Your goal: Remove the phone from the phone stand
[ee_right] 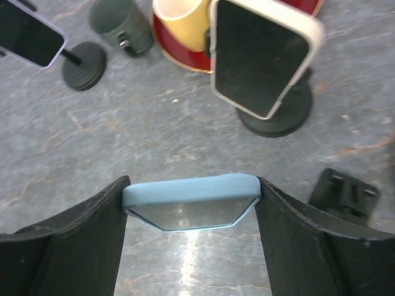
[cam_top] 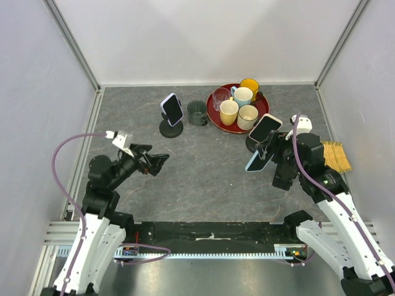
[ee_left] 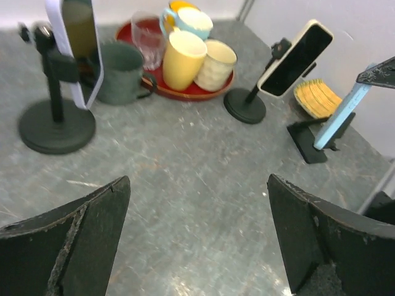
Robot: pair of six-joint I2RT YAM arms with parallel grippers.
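Observation:
My right gripper (cam_top: 259,158) is shut on a light blue phone (cam_top: 255,161), gripping its two long edges. In the right wrist view the phone (ee_right: 191,192) spans the gap between both fingers (ee_right: 80,240), held above the table. A small black phone stand (ee_right: 344,192) sits on the table just right of it, apart from the phone. From the left wrist the blue phone (ee_left: 338,120) hangs tilted beside that stand (ee_left: 305,139). My left gripper (cam_top: 159,161) is open over bare table (ee_left: 197,180), holding nothing.
Two other phones sit on round-based stands: a lilac one (cam_top: 172,109) at the back left and a cream-cased one (cam_top: 265,127) close behind my right gripper. A dark green mug (cam_top: 197,113), a red tray (cam_top: 213,120) of cups and a yellow mat (cam_top: 336,155) lie nearby.

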